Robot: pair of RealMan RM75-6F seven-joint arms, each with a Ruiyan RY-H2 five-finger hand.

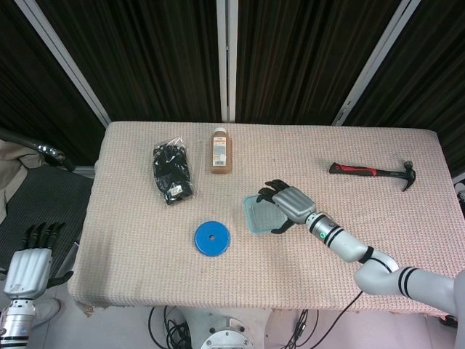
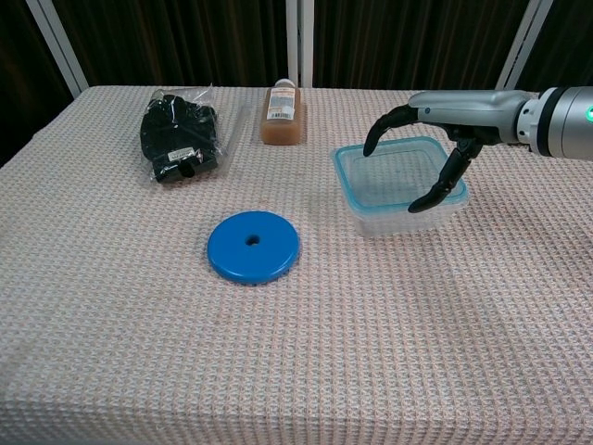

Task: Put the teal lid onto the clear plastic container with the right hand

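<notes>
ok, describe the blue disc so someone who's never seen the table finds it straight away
On the table, look at the near half, left of the clear container under the right hand. The blue disc lies flat there, alone on the cloth. It's the only round, solid blue thing, with a small hole in its centre.

It looked like a lab or test bay: black curtains (image 1: 160, 51) on metal frame bars (image 1: 62, 59) closed off a cloth-covered table (image 1: 131, 240), with cables (image 1: 171, 327) hanging under its front edge.
</notes>
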